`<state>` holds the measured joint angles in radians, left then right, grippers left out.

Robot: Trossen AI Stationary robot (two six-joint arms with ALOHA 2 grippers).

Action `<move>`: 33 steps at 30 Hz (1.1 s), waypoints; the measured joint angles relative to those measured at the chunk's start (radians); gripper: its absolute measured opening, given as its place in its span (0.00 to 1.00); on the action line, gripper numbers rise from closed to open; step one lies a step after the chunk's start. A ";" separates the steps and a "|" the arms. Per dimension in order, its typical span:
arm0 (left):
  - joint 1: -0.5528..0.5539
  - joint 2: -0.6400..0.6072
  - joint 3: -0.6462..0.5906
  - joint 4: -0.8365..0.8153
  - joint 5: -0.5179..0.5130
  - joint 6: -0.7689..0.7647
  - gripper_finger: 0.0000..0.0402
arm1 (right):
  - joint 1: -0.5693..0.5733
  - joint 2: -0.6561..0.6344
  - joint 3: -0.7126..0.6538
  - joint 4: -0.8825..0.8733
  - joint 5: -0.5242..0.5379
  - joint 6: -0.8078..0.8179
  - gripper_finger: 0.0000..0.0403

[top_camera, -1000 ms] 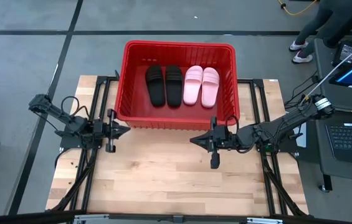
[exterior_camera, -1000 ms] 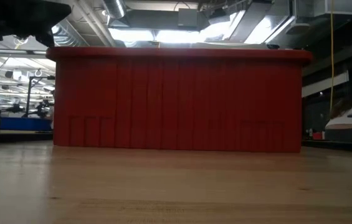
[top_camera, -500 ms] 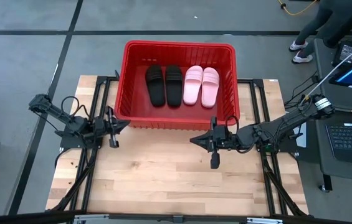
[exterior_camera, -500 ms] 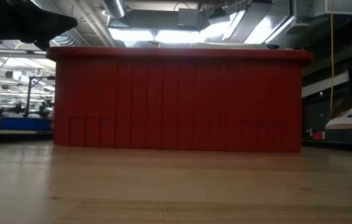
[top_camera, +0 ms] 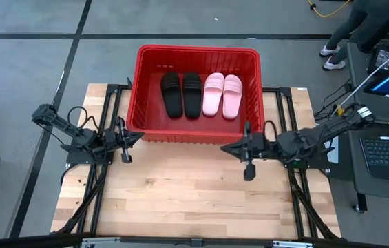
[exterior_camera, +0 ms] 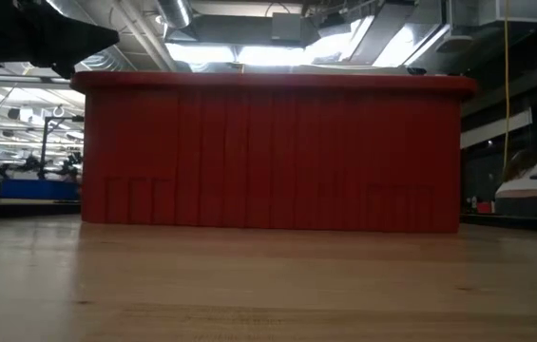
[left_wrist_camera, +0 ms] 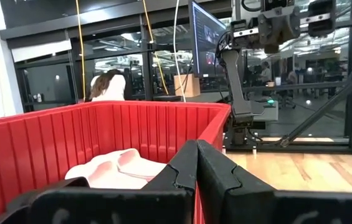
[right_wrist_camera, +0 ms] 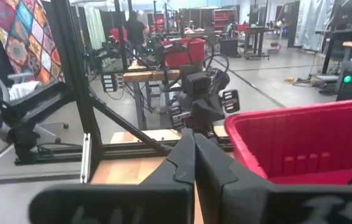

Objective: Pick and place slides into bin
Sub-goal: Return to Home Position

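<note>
The red bin [top_camera: 138, 103] stands at the table's far middle. In it lie side by side a black pair of slides [top_camera: 182, 94] and a pink pair [top_camera: 222, 94], soles on the bin's floor. My left gripper [top_camera: 139, 136] hovers shut at the bin's near left corner, holding nothing. My right gripper [top_camera: 223, 147] is shut too, in front of the bin's near wall toward its right corner, and points to the table's left. The left wrist view looks past that gripper [left_wrist_camera: 197, 149] over the bin's wall [left_wrist_camera: 70, 137] at the pink slides [left_wrist_camera: 116, 168]. In the low view the bin [exterior_camera: 268, 152] fills the middle.
Black frame rails [top_camera: 108, 117] run along both sides of the wooden table [top_camera: 180, 200], whose near half lies bare. A laptop [top_camera: 387, 155] and a monitor sit off the right edge. A person's legs [top_camera: 345, 34] show at the far right.
My right gripper has drawn back toward the table's right edge and risen a little, staying shut. My left gripper has swung its tip a little toward the far edge and the bin, also shut. The slides and the bin have kept still.
</note>
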<state>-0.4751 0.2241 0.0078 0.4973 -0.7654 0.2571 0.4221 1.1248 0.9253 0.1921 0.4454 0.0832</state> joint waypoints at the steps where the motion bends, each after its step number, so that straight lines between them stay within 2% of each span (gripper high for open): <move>1: 0.000 0.000 0.000 0.000 0.000 -0.007 0.00 | 0.000 -0.017 0.000 -0.023 0.000 -0.008 0.01; 8: 0.000 0.000 0.000 0.000 0.000 -0.008 0.02 | 0.002 -0.152 -0.007 -0.234 -0.019 -0.015 0.01; 10: 0.000 0.000 0.000 0.000 0.000 -0.009 0.02 | 0.002 -0.200 -0.047 -0.220 -0.090 -0.062 0.01; 13: 0.000 0.000 0.000 0.000 0.000 -0.009 0.01 | 0.003 -0.300 -0.171 -0.109 -0.193 -0.130 0.01; 17: 0.000 0.000 0.000 0.000 0.000 -0.009 0.01 | 0.002 -0.479 -0.358 -0.013 -0.237 -0.080 0.01; 20: 0.000 0.000 0.000 0.000 0.001 -0.009 0.02 | 0.003 -0.603 -0.451 0.037 -0.245 -0.039 0.01; 25: 0.000 0.000 0.000 0.000 0.001 -0.009 0.02 | 0.002 -0.758 -0.534 0.011 -0.245 0.005 0.01; 28: 0.000 0.000 0.000 0.000 0.001 -0.009 0.01 | 0.000 -0.808 -0.566 0.026 -0.232 -0.042 0.01; 33: 0.000 0.000 0.000 -0.001 0.001 -0.009 0.02 | 0.000 -0.839 -0.632 0.060 -0.152 -0.142 0.01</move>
<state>-0.4751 0.2241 0.0078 0.4961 -0.7647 0.2485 0.4217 0.2860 0.2934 0.2520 0.2934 -0.0583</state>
